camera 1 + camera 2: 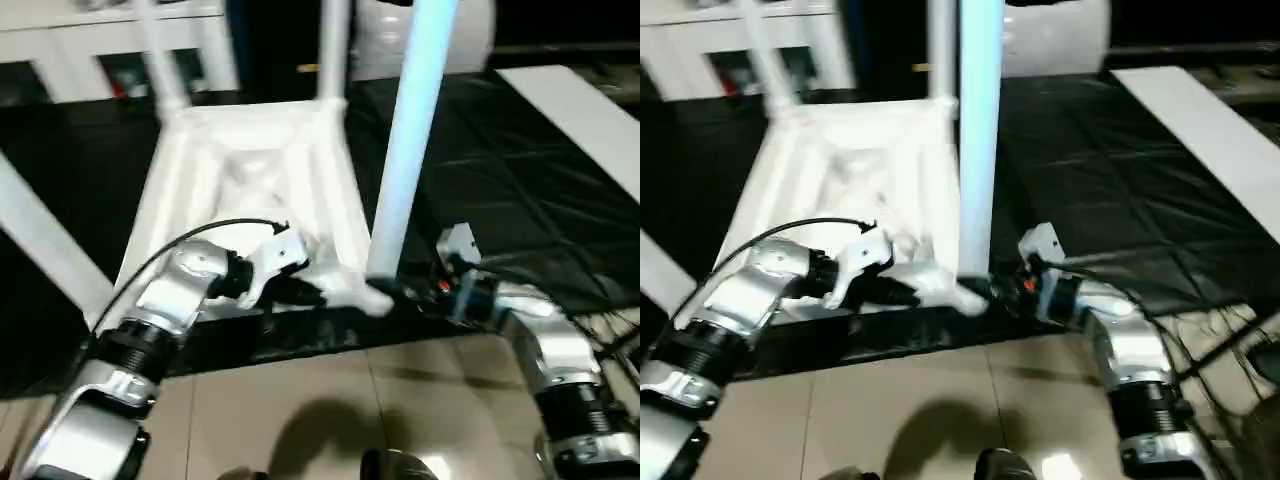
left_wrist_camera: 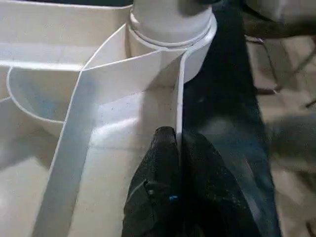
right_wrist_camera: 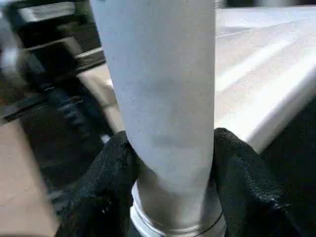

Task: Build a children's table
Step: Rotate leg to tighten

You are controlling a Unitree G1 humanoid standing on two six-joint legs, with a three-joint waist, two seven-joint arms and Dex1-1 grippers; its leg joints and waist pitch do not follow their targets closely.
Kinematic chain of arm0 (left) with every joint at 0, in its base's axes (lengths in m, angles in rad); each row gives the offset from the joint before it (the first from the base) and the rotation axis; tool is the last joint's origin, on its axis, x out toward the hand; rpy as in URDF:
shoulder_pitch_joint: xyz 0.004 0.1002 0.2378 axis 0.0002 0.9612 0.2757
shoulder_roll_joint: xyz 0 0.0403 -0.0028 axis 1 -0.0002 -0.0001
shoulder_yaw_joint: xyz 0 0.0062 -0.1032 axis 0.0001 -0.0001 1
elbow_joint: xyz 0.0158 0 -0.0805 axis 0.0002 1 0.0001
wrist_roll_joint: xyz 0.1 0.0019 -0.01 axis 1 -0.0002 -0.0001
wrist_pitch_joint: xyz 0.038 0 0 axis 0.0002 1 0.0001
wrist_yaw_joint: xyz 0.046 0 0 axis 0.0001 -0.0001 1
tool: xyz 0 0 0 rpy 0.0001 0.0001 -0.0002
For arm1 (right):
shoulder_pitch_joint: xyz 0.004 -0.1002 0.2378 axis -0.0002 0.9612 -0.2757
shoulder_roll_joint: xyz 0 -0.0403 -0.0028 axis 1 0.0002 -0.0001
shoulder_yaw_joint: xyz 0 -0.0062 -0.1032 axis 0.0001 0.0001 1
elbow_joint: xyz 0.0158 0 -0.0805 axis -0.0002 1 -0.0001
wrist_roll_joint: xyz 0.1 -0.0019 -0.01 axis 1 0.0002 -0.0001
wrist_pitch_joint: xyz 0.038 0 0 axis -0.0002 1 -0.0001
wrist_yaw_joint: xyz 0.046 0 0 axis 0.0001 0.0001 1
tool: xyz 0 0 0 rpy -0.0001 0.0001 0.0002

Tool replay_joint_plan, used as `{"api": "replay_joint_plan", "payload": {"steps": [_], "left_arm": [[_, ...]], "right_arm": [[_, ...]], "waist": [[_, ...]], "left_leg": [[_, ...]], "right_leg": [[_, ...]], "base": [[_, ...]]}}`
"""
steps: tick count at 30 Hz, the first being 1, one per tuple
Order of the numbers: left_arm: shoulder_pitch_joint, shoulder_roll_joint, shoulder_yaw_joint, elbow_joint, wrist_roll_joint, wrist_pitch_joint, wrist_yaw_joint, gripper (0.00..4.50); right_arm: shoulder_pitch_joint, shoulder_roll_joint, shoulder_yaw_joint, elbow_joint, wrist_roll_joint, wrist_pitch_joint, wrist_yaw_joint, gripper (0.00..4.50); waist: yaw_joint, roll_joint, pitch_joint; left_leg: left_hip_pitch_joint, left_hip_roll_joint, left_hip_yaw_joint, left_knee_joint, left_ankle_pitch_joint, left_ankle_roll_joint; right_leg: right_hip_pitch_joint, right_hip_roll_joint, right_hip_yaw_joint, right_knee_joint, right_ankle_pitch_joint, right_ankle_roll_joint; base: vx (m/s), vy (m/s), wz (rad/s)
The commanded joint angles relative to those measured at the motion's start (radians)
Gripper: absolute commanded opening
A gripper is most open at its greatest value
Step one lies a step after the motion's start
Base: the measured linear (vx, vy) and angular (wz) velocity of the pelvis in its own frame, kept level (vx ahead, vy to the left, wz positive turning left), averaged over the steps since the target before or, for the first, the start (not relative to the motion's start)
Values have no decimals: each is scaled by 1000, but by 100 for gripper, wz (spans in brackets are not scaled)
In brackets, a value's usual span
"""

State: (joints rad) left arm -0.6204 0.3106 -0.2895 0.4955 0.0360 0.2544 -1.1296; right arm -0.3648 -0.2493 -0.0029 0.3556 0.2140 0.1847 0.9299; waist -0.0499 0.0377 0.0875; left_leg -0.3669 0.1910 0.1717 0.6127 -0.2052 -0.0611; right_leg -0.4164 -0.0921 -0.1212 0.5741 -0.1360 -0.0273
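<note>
Nothing's showing up as readable here, honestly: no text, labels, brand marks, numbers or signs on anything in any of the views.
</note>
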Motion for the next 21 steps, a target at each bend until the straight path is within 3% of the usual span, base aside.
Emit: {"api": "replay_joint_plan", "payload": {"steps": [1,3,5,6,7,8,11,12,13,15,17,21], "left_arm": [[-36,-89,-27,-57,-37,-5,43,0],[-51,-119,-24,-30,-12,14,122,0],[-70,-146,-18,4,12,15,201,0],[-70,-146,-18,4,12,15,201,0],[-90,-168,-5,35,25,5,258,0],[-98,-177,-1,47,31,1,275,0],[-105,-195,5,51,47,-2,307,0],[-106,-197,5,51,49,-3,309,0],[-98,-192,-4,43,54,-10,310,0],[-95,-187,-7,41,56,-17,303,0],[-87,-173,-14,41,60,-43,281,0],[-81,-140,-17,63,72,-90,253,0]], "right_arm": [[0,93,115,-27,-7,42,-16,193],[-7,153,109,-27,-41,59,-145,193],[-33,215,100,0,-85,78,-301,193],[-33,215,100,0,-85,78,-301,193],[-77,284,62,54,-117,108,-488,193],[-104,317,36,88,-113,117,-562,193],[-149,366,14,147,-135,102,-667,193],[-152,369,16,151,-142,91,-674,249],[-145,372,22,142,-154,81,-673,263],[-141,365,25,138,-154,77,-661,271],[-127,344,30,126,-171,61,-637,299],[-86,275,22,114,-187,0,-607,322]], "waist": [[-2,-11,-58],[-12,-11,-56],[-30,-5,-48],[-35,-4,-51],[-47,0,-51],[-54,3,-51],[-85,14,-50],[-88,17,-49],[-95,4,-51],[-94,6,-51],[-96,4,-56],[-86,-1,-60]], "left_leg": [[0,14,-17,-72,-268,67],[-1,12,-17,-71,-278,74],[0,11,-21,-73,-305,60],[2,10,-23,-72,-317,54],[0,10,-28,-75,-323,51],[0,12,-31,-77,-333,49],[-1,23,-43,-86,-381,50],[1,26,-44,-87,-387,54],[-7,27,-44,-89,-375,63],[-5,26,-42,-90,-369,67],[-12,28,-39,-88,-304,91],[-16,28,-32,-82,-217,128]], "right_leg": [[55,-51,31,-111,-624,-78],[52,-49,29,-116,-646,-64],[43,-45,20,-122,-673,-53],[46,-45,15,-124,-682,-46],[48,-50,13,-125,-664,-48],[51,-50,10,-125,-655,-51],[60,-57,0,-126,-583,-72],[60,-59,1,-127,-559,-82],[64,-62,6,-117,-502,-109],[65,-63,8,-115,-488,-118],[71,-67,20,-101,-405,-158],[74,-68,25,-90,-332,-185]], "base": [[0,0,0],[0,0,0],[0,0,0],[0,0,0],[0,0,0],[0,0,0],[0,0,0],[0,0,0],[0,0,0],[0,0,0],[0,0,0],[0,0,0]]}}
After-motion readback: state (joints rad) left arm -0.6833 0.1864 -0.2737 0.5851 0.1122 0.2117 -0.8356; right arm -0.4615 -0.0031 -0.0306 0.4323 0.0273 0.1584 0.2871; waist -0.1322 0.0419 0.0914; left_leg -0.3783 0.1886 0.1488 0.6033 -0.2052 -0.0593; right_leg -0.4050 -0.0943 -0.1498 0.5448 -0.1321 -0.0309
